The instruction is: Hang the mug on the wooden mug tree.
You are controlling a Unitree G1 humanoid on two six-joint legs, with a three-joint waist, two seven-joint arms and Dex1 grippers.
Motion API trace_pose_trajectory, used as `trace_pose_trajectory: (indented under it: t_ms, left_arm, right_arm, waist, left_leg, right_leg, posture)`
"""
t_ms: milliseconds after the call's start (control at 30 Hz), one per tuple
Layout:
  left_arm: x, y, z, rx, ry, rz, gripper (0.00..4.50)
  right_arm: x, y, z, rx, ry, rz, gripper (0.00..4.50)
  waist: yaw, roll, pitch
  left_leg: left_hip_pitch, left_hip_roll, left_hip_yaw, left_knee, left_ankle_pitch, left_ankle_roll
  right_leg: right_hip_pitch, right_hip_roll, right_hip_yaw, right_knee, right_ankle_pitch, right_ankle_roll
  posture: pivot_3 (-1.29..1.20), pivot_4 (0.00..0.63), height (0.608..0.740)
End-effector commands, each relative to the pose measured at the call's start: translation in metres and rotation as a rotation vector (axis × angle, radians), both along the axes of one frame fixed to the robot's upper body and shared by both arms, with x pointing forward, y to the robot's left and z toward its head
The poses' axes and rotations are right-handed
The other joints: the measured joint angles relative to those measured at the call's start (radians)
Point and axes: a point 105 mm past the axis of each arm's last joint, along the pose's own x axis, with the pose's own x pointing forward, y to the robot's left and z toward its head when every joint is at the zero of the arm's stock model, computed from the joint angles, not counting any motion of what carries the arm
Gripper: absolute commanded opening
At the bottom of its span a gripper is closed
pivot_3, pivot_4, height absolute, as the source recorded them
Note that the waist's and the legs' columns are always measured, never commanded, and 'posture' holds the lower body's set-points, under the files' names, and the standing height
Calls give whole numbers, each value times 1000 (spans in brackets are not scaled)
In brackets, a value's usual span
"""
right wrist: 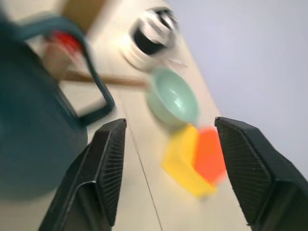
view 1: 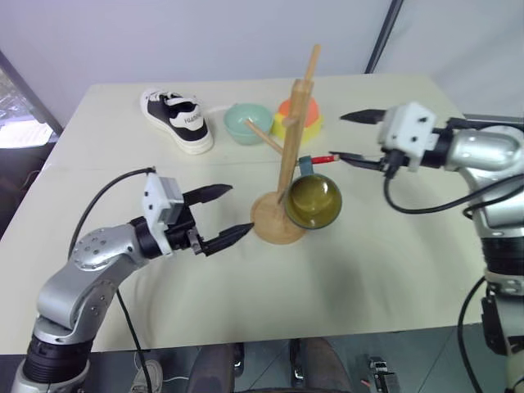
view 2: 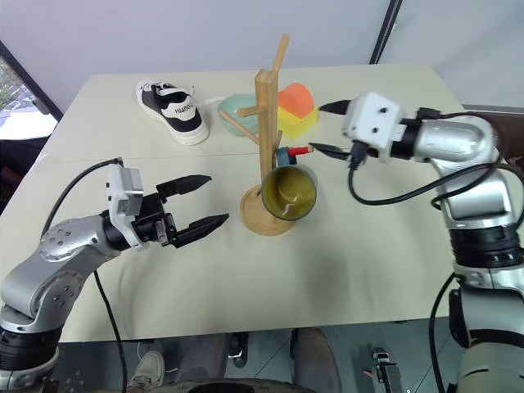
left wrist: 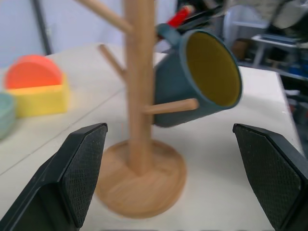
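Two grippers frame the tree on the bench (view 1: 393, 270). Lower left of the frame, the left gripper (view 1: 227, 214) has its fingers spread, empty, pointing at the tree (view 1: 288, 155). At centre the mug (view 1: 313, 199) hangs by its handle on a peg, tilted, yellow mouth facing forward. Right of it, the right gripper (view 1: 354, 137) has its fingers spread, apart from the mug. Farther back lie a shoe (view 1: 176, 119), bowl (view 1: 246, 123) and an orange-and-yellow block (view 1: 301, 119).

The left gripper (view 1: 228, 214) is hovering low with its black fingers spread, pointing toward the right, while the right gripper (view 1: 354, 137) is reaching in higher from the right, fingers parted and holding nothing.
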Motion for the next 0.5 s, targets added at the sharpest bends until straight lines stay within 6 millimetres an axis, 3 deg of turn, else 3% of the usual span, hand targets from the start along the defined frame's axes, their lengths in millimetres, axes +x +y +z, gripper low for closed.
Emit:
trace_pose_trajectory:
  t_ms: [33,200,367,500]
  left_arm:
    - [13,22,1,-57,-6,164,4500]
    - [31,63,-28,-140,84,456,4500]
    - [35,98,-62,-164,139,694,4500]
    - [31,112,-76,-172,154,778,4500]
  right_arm:
    - [-4,-32,0,281,71,-81,3041]
    - [-2,-56,-68,542,251,-218,3041]
    - [3,-60,-112,663,293,-333,3041]
    - [3,-53,-134,689,328,-346,3041]
  waist:
    - [-1,0,0]
    - [-9,0,-1]
    - [-19,0,-1]
    - [-22,0,-1]
  left_leg:
    - [0,0,0,0,0,0]
    - [2,1,0,0,0,0]
    - [2,1,1,0,0,0]
    - [2,0,2,0,0,0]
  right_leg:
    - [0,0,0,0,0,0]
    - [2,0,0,1,0,0]
    - [0,1,1,2,2,3]
    - [0,0,1,2,2,3]
  posture:
    - [0,150,740]
    - [0,150,740]
    - [0,150,740]
    - [0,150,740]
